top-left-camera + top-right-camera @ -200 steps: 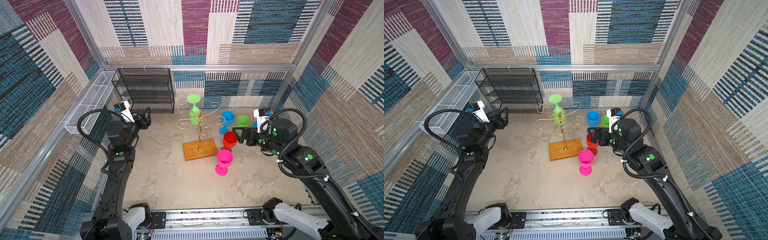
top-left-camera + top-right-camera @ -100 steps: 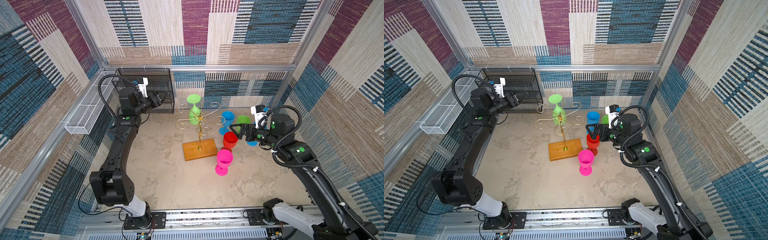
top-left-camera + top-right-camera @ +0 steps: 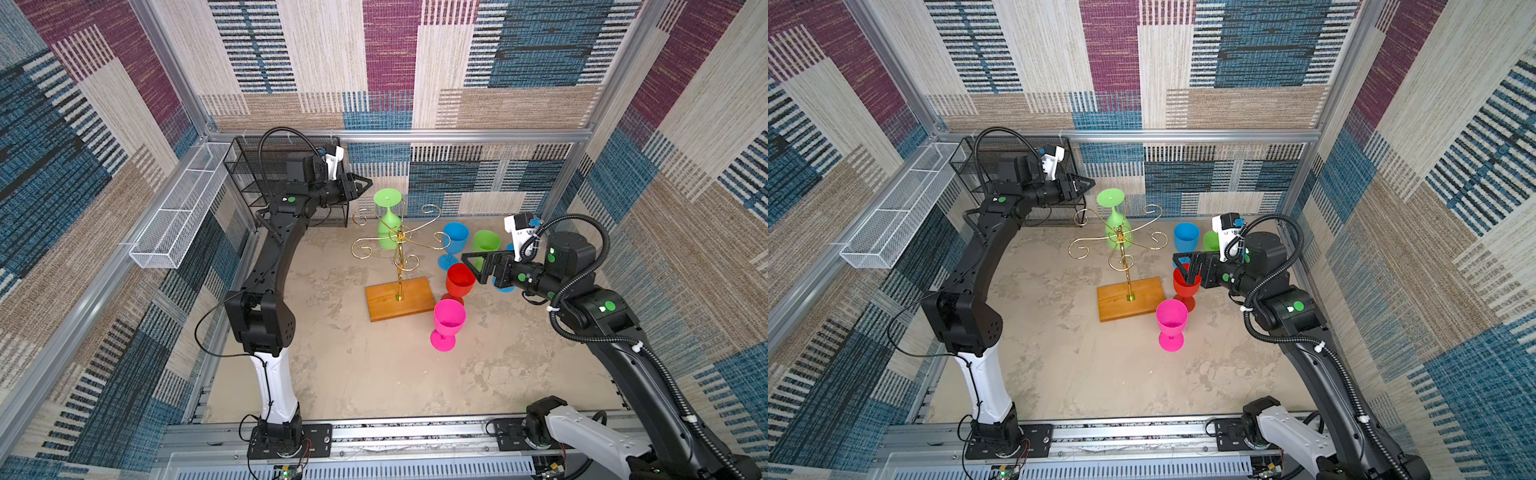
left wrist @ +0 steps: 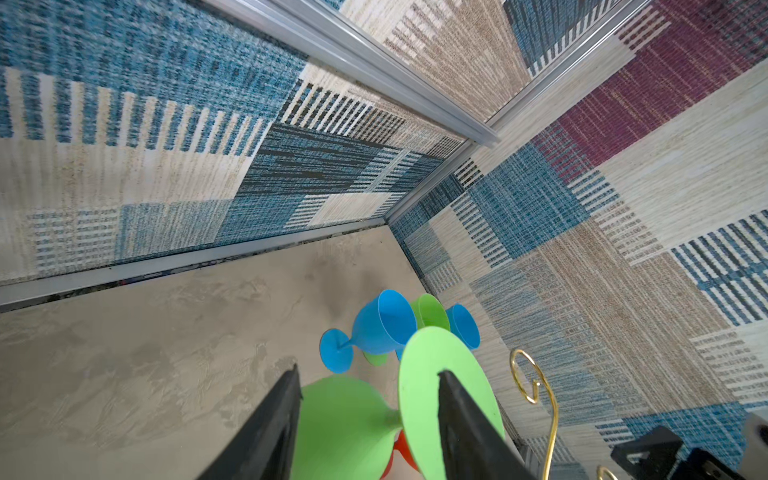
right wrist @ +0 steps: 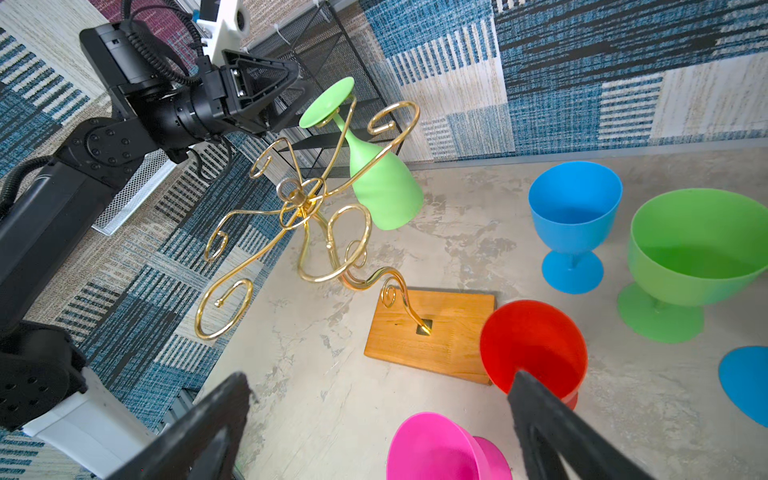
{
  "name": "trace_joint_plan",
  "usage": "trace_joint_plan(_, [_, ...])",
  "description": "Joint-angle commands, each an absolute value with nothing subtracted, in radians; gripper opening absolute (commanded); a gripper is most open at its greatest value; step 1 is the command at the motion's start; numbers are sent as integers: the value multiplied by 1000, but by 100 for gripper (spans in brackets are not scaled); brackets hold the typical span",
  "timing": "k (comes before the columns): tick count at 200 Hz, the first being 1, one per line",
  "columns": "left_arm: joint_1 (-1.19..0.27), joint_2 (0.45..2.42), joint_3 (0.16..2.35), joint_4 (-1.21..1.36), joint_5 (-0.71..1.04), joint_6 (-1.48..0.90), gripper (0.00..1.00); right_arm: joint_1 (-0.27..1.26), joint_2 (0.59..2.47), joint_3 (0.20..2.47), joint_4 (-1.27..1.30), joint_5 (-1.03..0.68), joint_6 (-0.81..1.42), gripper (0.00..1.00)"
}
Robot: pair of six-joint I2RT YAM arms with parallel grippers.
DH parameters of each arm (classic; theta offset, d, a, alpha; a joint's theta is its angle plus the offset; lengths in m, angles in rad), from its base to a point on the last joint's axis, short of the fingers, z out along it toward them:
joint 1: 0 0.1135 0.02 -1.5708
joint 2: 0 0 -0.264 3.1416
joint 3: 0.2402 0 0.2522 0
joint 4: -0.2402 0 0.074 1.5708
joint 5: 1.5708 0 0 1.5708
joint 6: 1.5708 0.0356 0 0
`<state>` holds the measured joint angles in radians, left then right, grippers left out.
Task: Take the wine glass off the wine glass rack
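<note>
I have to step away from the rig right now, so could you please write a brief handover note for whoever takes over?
Left gripper: open, empty, raised close to the foot of the green wine glass, no grip yet.
Right gripper: open, empty, by the red glass.
That glass hangs upside down on a rear arm of the wine glass rack.
Done: nothing; the glass is still on the rack.
Left: grip the glass, slide it off the arm, lift it clear.
</note>
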<state>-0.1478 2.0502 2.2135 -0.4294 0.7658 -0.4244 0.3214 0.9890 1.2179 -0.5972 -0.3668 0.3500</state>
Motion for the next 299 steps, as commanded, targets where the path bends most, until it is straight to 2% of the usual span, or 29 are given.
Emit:
trace_joint_plan(1, [-158,2092,2289,-528,787,-351,55,321,979,1212,-586,-379,336,99])
trace_joint_plan(132, [-181,2143,2392,-676,853,-237,50,322,971,1192,-583,-379,333,99])
trace_joint_plan(299, [-183,2143,2423,-677,896,-261,10,321,966,1189,-580,-362,335,99])
